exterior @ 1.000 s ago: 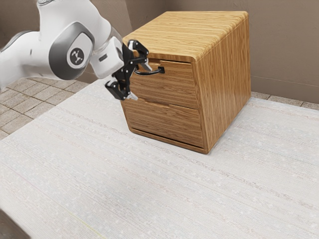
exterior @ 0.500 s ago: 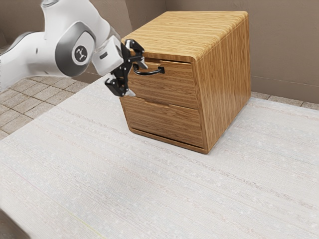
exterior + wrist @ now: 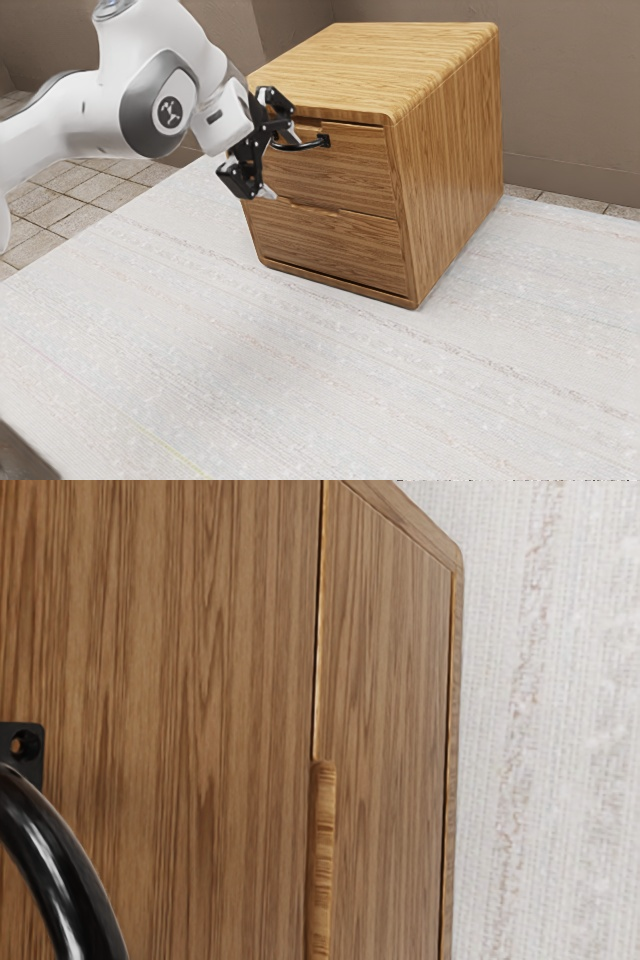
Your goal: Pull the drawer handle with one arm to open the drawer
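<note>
A wooden cabinet (image 3: 400, 150) with two drawers stands on the pale table. The top drawer (image 3: 335, 170) carries a black curved handle (image 3: 305, 145), and its front looks flush with the lower drawer (image 3: 330, 245). My black gripper (image 3: 274, 160) is at the handle's end toward the exterior view's left. It is open, one finger above the other; the upper fingertip lies near the handle and the lower one in front of the drawer face. In the wrist view the handle (image 3: 45, 880) and its mount (image 3: 22, 745) sit close under the hand, against the wood grain.
The white table surface (image 3: 300, 380) spreads wide in front of the cabinet. A tiled floor (image 3: 60, 200) lies beyond the table at the exterior view's left. A brown wall (image 3: 570, 80) rises behind the cabinet. The lower drawer has a small wooden pull (image 3: 320, 860).
My arm's elbow has moved toward the exterior view's right and the hand has shifted slightly, ending a little closer to the handle. The drawer front has not visibly moved.
</note>
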Robot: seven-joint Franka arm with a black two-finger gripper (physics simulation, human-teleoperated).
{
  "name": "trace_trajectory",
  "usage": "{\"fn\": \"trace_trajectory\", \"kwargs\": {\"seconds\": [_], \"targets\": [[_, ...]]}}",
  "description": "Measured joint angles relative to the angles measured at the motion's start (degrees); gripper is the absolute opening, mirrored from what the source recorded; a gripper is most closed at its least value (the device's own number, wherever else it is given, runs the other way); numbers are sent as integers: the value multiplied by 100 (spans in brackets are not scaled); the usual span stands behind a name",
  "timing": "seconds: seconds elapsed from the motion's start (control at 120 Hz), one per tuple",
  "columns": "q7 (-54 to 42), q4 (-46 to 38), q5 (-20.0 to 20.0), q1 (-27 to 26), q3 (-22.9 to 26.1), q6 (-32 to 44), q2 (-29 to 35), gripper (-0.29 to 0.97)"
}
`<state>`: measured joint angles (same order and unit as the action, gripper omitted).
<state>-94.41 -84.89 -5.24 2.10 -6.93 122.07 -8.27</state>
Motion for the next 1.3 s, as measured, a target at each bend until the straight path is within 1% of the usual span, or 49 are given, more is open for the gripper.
{"fn": "trace_trajectory", "kwargs": {"seconds": [0.3, 0.6, 0.842, 0.967, 1.158, 1.3], "targets": [[12, -4, -83, -1, -1, 6, -34, 68], [63, -14, -93, -1, -33, 14, -22, 55], [101, -102, -91, -58, -43, 12, 31, 53], [119, -261, -82, -64, -38, 14, 129, 55], [142, -470, -71, -69, -41, 12, 316, 49], [156, -681, -62, -93, -106, 11, 519, 47]]}}
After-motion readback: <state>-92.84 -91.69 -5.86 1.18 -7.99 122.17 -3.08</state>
